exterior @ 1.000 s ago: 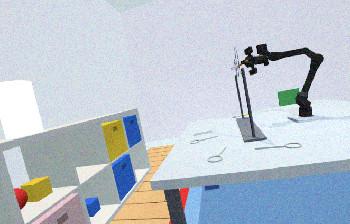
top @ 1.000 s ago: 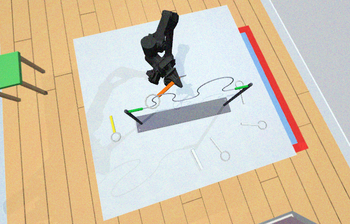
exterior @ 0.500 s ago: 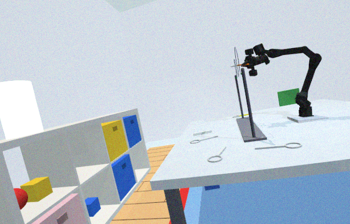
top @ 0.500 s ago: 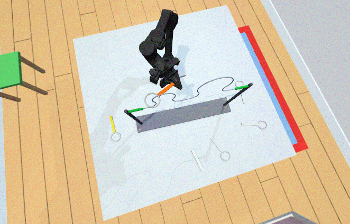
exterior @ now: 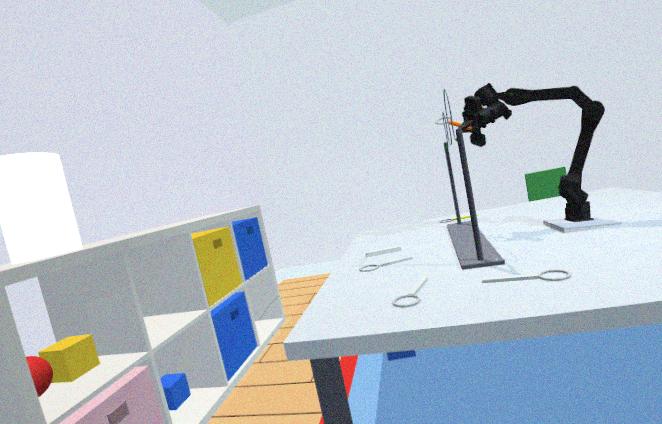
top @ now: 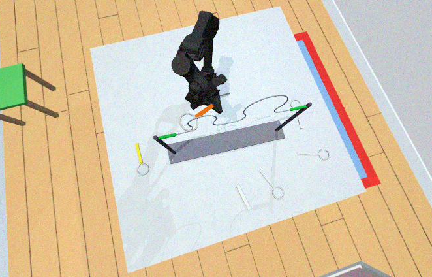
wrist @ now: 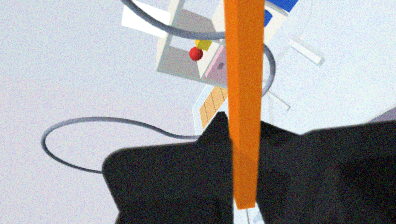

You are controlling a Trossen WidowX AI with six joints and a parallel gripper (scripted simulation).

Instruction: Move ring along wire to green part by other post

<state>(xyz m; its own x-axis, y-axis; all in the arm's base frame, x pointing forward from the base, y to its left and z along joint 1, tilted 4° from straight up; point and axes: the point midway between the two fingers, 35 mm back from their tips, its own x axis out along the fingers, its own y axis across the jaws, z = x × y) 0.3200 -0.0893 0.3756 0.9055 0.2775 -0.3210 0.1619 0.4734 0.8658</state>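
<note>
1. The pincer (top: 211,106) (exterior: 469,127) (wrist: 226,118) is pressed shut on the orange handle (top: 204,110) (exterior: 456,124) (wrist: 244,75).
2. The ring (top: 179,121) (exterior: 437,121), at the handle's far end, is up at the wire's first curl, near the left-hand post (top: 165,145) (exterior: 452,184) of the top view. It is off that end's green part (top: 167,136).
3. I judge this the threading step, at an early stage: the other green part (top: 297,108), by the other post (top: 292,117) (exterior: 470,194), looks like the goal, with most of the wire (top: 281,95) (exterior: 448,105) (wrist: 95,118) ahead.
4. The next move calls for small shifts and turns together, keeping the grey wire near the ring's middle as it rounds the curl. Fingers and handle should stay clear too.
5. Hard to make out: the gap between ring and wire, since they overlap from above and the exterior view sees them nearly edge-on. The wrist view cuts off the handle's upper end, and the black fingers hide some wire.
6. Spare rings lie below on the table (top: 124,223) (exterior: 428,326), away from the work.
</note>
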